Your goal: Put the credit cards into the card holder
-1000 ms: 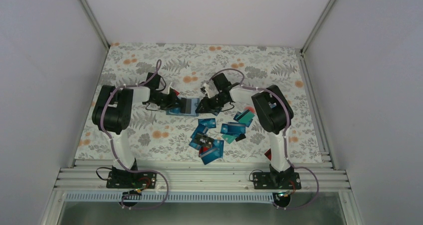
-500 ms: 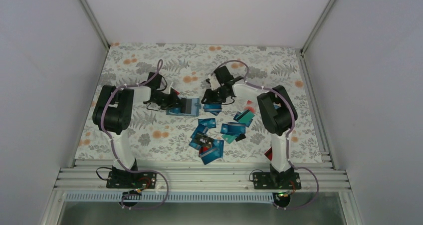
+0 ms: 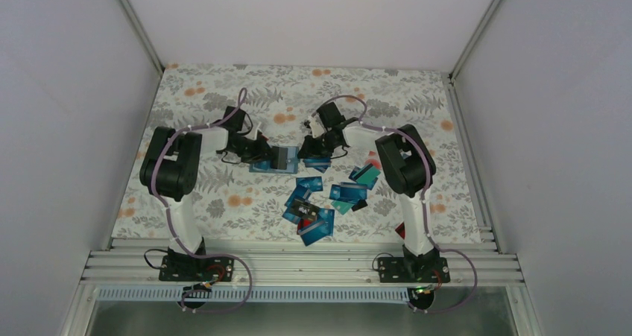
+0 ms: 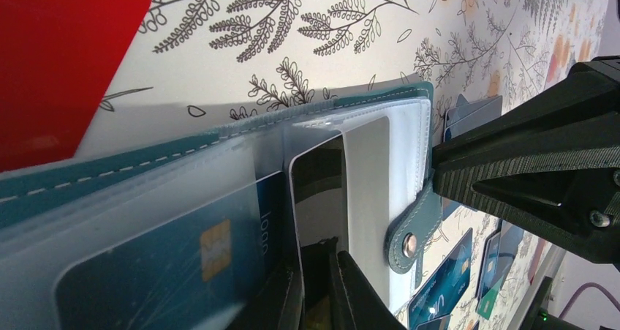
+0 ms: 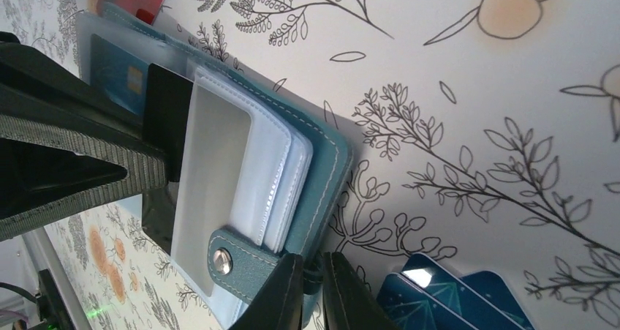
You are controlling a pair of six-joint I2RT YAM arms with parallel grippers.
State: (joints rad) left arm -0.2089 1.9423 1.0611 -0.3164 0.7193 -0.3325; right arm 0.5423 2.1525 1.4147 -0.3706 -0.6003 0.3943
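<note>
The card holder (image 3: 279,159) is lying open near the middle of the worktop (image 3: 194,90), with its clear sleeves (image 5: 219,154) facing up. The left hand (image 4: 316,290) is opening slightly at the holder's sleeve edge, just beside a blue card (image 4: 183,257) and a black card (image 5: 167,114) sitting in the sleeves. The right hand (image 5: 313,293) is pinching the holder's teal cover edge next to the snap tab (image 5: 221,260). The loose credit cards (image 3: 324,202) are lying scattered between the holder and the near edge, toward the right. A red card (image 4: 58,66) is lying just beside the holder.
</note>
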